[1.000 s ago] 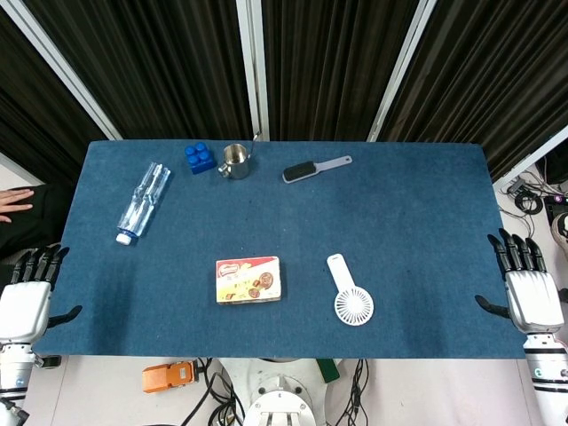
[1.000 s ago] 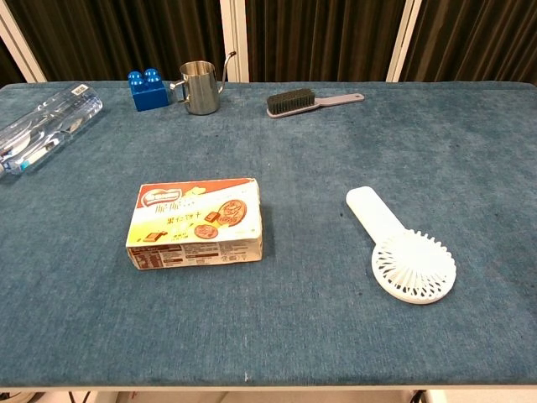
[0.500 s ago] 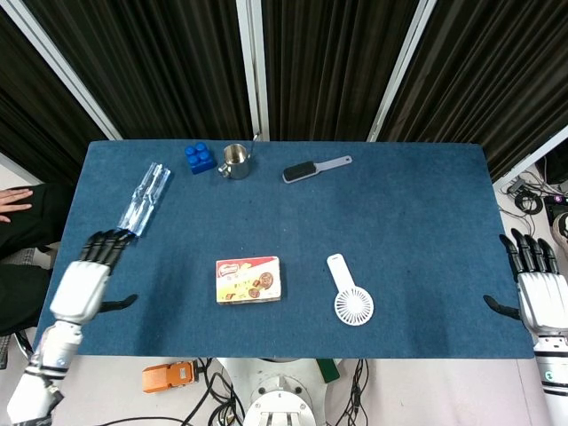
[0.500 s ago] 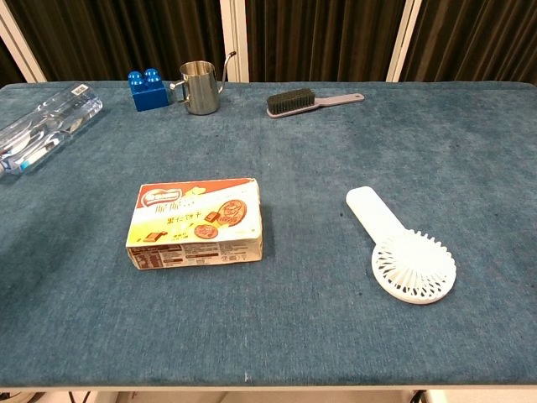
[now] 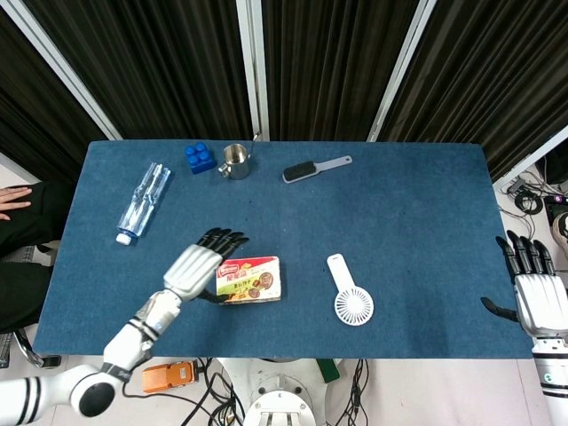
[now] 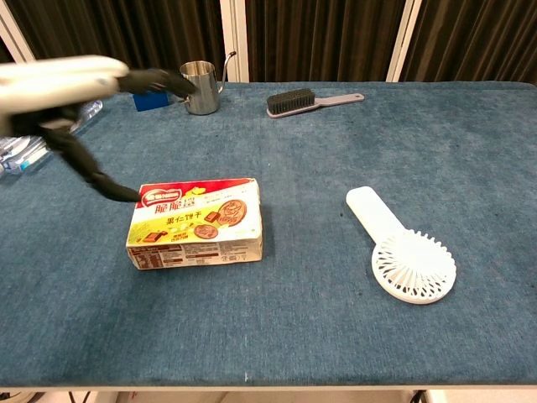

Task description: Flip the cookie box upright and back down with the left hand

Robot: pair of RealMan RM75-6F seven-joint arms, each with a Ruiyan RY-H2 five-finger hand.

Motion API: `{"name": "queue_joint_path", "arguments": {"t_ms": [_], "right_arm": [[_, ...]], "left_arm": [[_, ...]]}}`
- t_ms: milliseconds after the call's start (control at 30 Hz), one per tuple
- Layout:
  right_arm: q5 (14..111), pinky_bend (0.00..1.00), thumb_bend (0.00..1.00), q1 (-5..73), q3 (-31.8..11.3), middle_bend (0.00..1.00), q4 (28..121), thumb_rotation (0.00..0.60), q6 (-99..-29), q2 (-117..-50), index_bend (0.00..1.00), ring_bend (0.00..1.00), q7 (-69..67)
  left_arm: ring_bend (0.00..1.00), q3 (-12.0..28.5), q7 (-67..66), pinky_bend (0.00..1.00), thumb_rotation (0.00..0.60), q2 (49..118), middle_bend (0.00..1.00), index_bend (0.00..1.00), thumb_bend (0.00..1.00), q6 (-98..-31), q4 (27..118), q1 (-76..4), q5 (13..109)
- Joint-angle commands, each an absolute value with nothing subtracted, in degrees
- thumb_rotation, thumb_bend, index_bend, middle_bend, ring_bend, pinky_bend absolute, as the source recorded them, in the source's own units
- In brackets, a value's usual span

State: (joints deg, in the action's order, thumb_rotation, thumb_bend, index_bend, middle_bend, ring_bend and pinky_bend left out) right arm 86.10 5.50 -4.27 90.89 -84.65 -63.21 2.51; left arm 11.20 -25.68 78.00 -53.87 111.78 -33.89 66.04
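One left robot hand (image 5: pixel 197 266), fingers spread and grasping nothing, is hovering beside the flat-lying cookie box (image 5: pixel 249 280); its label is printed in Chinese characters.

Cookie box (image 5: pixel 249 280) flat, face up, mid-table.

Left hand (image 6: pixel 59 84) motion-blurred, cut by chest view's left edge; box contact unclear. Bottle (image 6: pixel 21 143) partly hidden behind it.

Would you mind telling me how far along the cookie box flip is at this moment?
Nothing is done yet: the cookie box lies flat on the table. In hand: the open left hand is at its left end, not gripping. Left: standing it upright and laying it back down.
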Motion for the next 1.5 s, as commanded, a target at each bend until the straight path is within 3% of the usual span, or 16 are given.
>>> {"name": "queue_joint_path", "arguments": {"t_ms": [33, 200, 500, 700, 1133, 1233, 1333, 1500], "right_arm": [[85.84, 0.0, 0.18, 5.39, -4.29, 0.0, 90.75, 0.6, -84.65, -63.14, 0.0, 0.0, 2.42], [85.7, 0.0, 0.17, 5.53, -4.24, 0.0, 90.6, 0.6, -84.21, -63.21, 0.0, 0.0, 2.25], [85.31, 0.0, 0.17, 5.88, -4.17, 0.0, 90.47, 0.6, -83.25, -63.38, 0.0, 0.0, 2.49], [85.06, 0.0, 0.18, 5.98, -4.09, 0.0, 90.21, 0.6, -82.77, -63.44, 0.0, 0.0, 2.2], [84.46, 0.0, 0.18, 6.12, -3.97, 0.0, 89.86, 0.6, -81.92, -63.55, 0.0, 0.0, 1.9], [84.14, 0.0, 0.17, 6.06, -4.02, 0.0, 89.9, 0.6, -81.87, -63.48, 0.0, 0.0, 2.11], [83.87, 0.0, 0.17, 6.08, -4.0, 0.0, 89.93, 0.6, -81.61, -63.53, 0.0, 0.0, 2.23], [83.88, 0.0, 0.17, 6.2, -3.84, 0.0, 90.16, 0.6, -81.25, -63.66, 0.0, 0.0, 2.4]], "left_arm": [[0.0, 13.0, -36.82, 0.0, 0.6, 85.17, 0.03, 0.07, 0.0, -52.69, 111.81, -42.3, 49.5], [0.0, 13.49, -42.73, 0.0, 0.6, 88.62, 0.0, 0.01, 0.0, -55.91, 111.61, -48.98, 32.48], [0.0, 13.96, -47.58, 0.0, 0.6, 95.55, 0.0, 0.0, 0.0, -65.21, 108.23, -55.77, 19.55], [0.0, 15.19, -48.69, 0.0, 0.6, 98.95, 0.0, 0.0, 0.0, -71.08, 106.36, -57.63, 16.05], [0.0, 15.77, -50.34, 0.0, 0.6, 104.84, 0.03, 0.0, 0.0, -74.08, 101.08, -59.72, 13.18], [0.03, 15.67, -50.99, 0.0, 0.6, 106.07, 0.1, 0.07, 0.0, -75.75, 99.95, -59.99, 13.94], [0.15, 15.38, -51.16, 0.01, 0.6, 107.92, 0.21, 0.21, 0.0, -77.51, 98.17, -60.15, 15.99], [0.33, 14.99, -50.36, 0.13, 0.6, 108.59, 0.38, 0.35, 0.01, -75.77, 97.39, -59.82, 19.64]]}}
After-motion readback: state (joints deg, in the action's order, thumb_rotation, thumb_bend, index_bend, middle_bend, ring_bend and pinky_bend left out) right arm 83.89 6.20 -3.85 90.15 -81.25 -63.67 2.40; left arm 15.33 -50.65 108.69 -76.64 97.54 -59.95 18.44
